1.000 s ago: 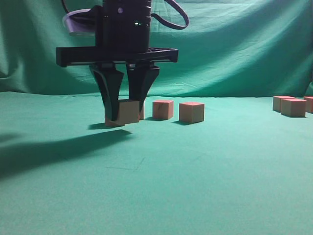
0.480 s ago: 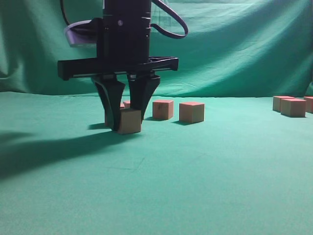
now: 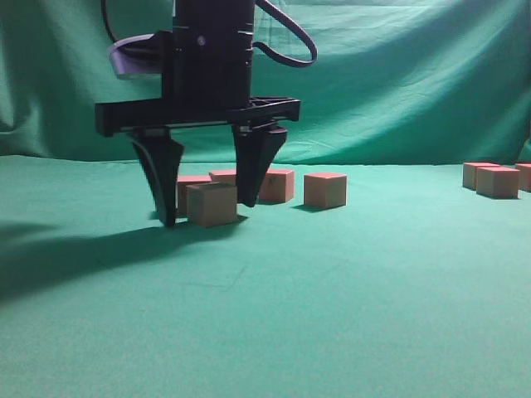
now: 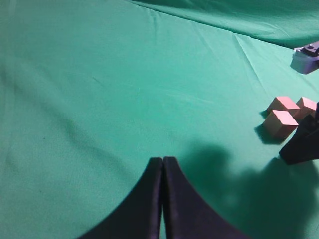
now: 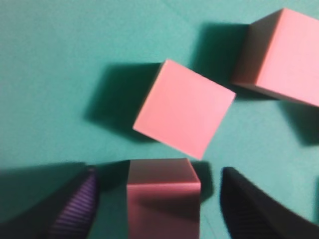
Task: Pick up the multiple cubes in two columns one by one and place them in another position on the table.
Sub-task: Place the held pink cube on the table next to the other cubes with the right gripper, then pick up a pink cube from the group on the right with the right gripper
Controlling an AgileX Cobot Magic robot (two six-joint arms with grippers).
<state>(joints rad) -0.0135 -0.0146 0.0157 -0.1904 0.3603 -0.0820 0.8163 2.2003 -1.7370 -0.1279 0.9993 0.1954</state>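
Green cloth is covering the table (image 3: 348, 315), a green curtain (image 3: 398, 83) hanging behind. Right gripper (image 3: 209, 211), clamped on a cube (image 3: 212, 204) a second ago, is now standing spread, the cube sitting free between its fingers. Left gripper (image 4: 162, 164) is staying pressed together. Other cubes (image 3: 325, 189) are sitting beyond.

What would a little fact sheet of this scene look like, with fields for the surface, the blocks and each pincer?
surface: table covered in green cloth
blocks near the arm: five cubes, one standing on the cloth between the right pincer's fingers
blocks far right: three more cubes at the picture's edge
right pincer: open, fingers on either side of the cube, gaps visible on both sides in the wrist view
left pincer: shut, empty, above bare cloth
backdrop: draped green curtain
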